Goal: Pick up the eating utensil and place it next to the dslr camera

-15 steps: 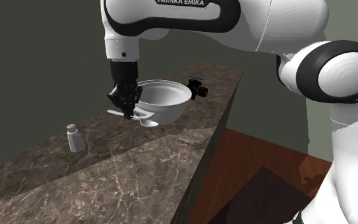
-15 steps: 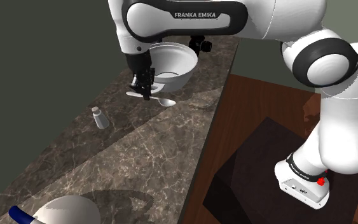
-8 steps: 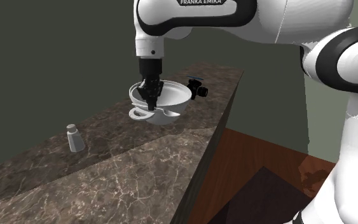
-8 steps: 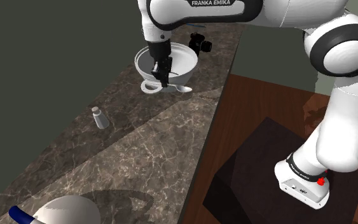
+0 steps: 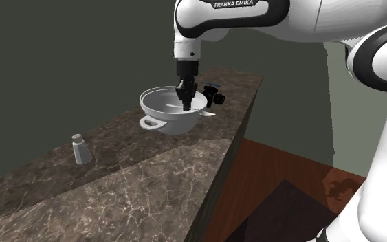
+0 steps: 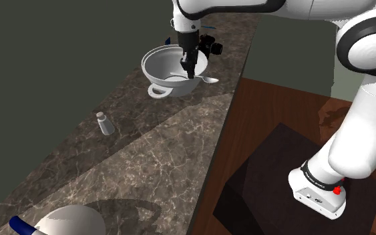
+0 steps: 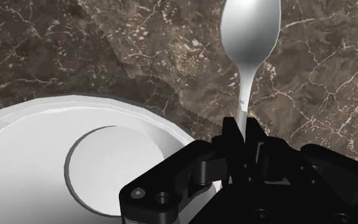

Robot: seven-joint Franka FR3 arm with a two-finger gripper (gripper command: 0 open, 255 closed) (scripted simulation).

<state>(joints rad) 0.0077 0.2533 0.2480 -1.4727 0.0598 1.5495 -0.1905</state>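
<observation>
Noted gripper (image 7: 242, 127) pinching spoon (image 7: 250, 32) by handle, long axis toward stand-side edge of counter (image 5: 116, 185), dslr camera (image 5: 216, 96) apparently near, toward far corner.

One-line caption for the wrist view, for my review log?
Hand clasps a white spoon by its handle over a dark marbled counter, a white bowl alongside.

Your arm (image 5: 302, 20) stretches across toward the shoulder view's left and the far end of the scene, with the wrist bent straight down. Your gripper (image 5: 187, 103) hangs vertical below it, and its two black fingers (image 7: 258, 137) are pinched together on the thin handle of the spoon (image 7: 250, 25).
</observation>
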